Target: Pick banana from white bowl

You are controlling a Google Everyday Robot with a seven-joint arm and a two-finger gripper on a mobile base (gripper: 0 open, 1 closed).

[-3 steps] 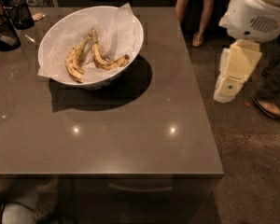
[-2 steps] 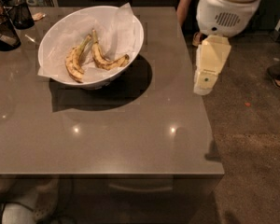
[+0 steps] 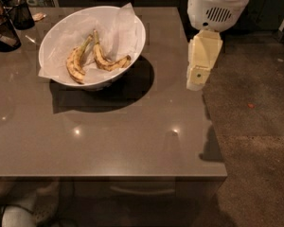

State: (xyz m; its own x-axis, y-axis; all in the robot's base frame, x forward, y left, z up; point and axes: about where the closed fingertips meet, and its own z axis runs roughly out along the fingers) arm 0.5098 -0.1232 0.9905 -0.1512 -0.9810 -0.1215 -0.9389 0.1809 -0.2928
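Observation:
The white bowl (image 3: 132, 20), lined with crinkled white paper, stands at the back left of the grey table. Two bananas lie in it side by side. The banana (image 3: 108, 63) is the right one: slim, sharply bent, speckled, with a long stem pointing to the back and a dark end to the right. The plumper banana (image 3: 75, 64) with a greenish stem lies to its left. My gripper (image 3: 197, 82) hangs from the white arm housing (image 3: 217, 6) over the table's right edge. It is well to the right of the bowl, apart from it, and holds nothing that I can see.
A dark glass (image 3: 21, 13) and another dark object (image 3: 2, 31) stand at the far left back corner, with a small scrap (image 3: 38, 16) beside them. The table's right edge (image 3: 213, 126) drops to brown floor (image 3: 255, 126). A drawer handle (image 3: 142, 189) shows under the front edge.
The arm and gripper have moved left, from over the floor to above the table's right edge, nearer the bowl. The bowl and bananas have not moved.

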